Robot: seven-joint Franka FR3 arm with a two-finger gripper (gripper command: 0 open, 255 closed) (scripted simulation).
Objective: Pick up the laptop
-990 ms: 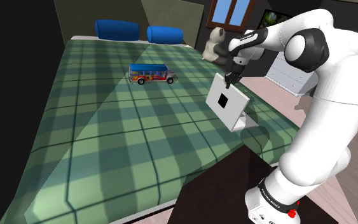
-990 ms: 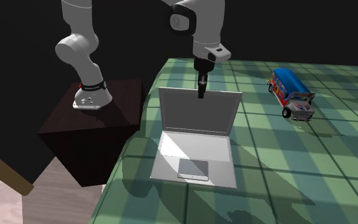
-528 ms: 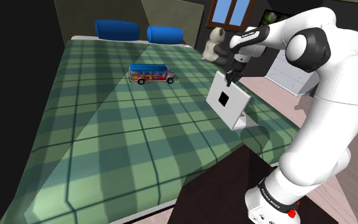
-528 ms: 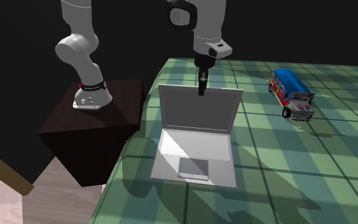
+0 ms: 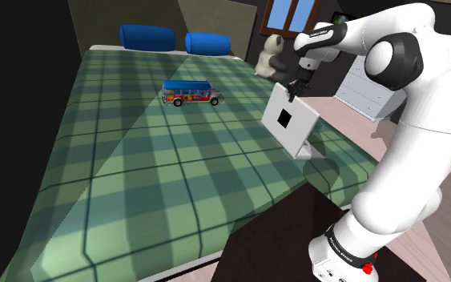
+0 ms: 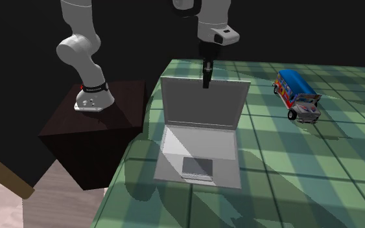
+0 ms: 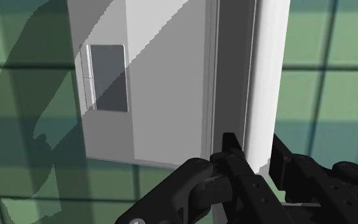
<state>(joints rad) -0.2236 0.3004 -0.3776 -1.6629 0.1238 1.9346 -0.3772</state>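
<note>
An open grey laptop (image 5: 288, 121) stands near the edge of the green checked bed (image 5: 135, 176) beside the stand. Its lid is upright, with a black square on its back. In the second exterior view the keyboard base (image 6: 200, 152) and dark touchpad face the camera. My black gripper (image 5: 292, 93) comes down from above and is shut on the top edge of the lid (image 6: 204, 103). In the wrist view the fingers (image 7: 233, 147) clasp the thin screen edge, gripper (image 7: 255, 150), with the laptop's base (image 7: 152, 83) stretching away below.
A colourful toy bus (image 5: 190, 93) (image 6: 297, 96) sits further out on the bed. Two blue pillows (image 5: 146, 36) lie at the head, a teddy bear (image 5: 270, 56) beside them. A white dresser (image 5: 368, 88) stands past the bed. The dark stand (image 6: 96, 123) adjoins the bed edge.
My gripper has risen, still clamped on the lid's top edge. The laptop came up with it, its screen now higher and more upright.
</note>
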